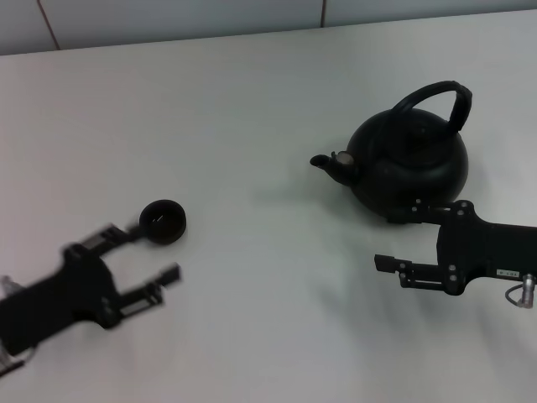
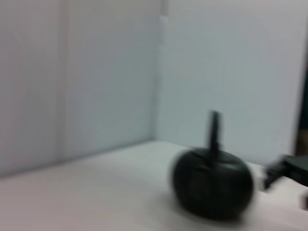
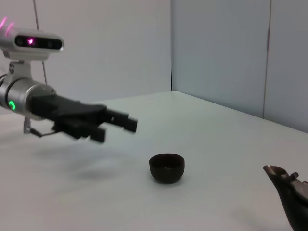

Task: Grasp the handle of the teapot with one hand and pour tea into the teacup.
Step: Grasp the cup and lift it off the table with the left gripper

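The black round teapot (image 1: 411,164) stands on the white table at the right, its spout pointing left, its arched handle (image 1: 436,96) upright above it. The small dark teacup (image 1: 164,221) stands at the left. My left gripper (image 1: 149,253) is open and empty just in front of the teacup, one finger close beside it. My right gripper (image 1: 394,238) is open and empty just in front of the teapot. The left wrist view shows the teapot (image 2: 211,185) blurred. The right wrist view shows the teacup (image 3: 166,167), the left gripper (image 3: 115,130) and the teapot's spout (image 3: 284,180).
The white table (image 1: 252,126) runs back to a pale wall (image 1: 168,21). Bare tabletop lies between the teacup and the teapot. The right gripper (image 2: 288,171) shows at the edge of the left wrist view, beside the teapot.
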`<state>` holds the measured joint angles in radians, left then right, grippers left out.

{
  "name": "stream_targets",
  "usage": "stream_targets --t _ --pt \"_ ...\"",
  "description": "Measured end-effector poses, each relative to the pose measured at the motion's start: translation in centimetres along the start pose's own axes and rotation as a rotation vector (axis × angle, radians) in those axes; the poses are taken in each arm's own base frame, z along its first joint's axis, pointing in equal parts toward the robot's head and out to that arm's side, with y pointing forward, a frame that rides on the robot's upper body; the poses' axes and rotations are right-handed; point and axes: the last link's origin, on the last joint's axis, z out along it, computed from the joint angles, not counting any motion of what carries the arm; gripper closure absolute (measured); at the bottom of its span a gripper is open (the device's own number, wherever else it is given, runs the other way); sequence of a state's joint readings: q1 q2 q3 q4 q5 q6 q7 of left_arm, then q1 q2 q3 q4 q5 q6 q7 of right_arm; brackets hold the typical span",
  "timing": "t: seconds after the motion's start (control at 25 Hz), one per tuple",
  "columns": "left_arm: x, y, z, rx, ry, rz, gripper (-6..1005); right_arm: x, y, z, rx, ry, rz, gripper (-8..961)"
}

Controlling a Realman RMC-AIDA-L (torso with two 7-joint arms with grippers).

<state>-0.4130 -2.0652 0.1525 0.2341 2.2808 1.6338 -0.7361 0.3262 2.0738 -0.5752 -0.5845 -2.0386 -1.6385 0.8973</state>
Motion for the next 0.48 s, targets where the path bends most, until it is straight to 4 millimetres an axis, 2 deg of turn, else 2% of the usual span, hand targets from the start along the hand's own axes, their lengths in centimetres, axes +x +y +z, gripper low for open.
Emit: stream_targets --t 0.2,0.48 --pt "0.0 -2.0 -2.5 0.212 0.034 0.064 198 0.0 0.0 0.0 0.000 -0.001 0.001 265" --pt "-0.7 -2.1 -2.9 0.247 0.004 0.079 200 -0.1 -0.2 0.0 0.002 -0.001 -0.003 265"
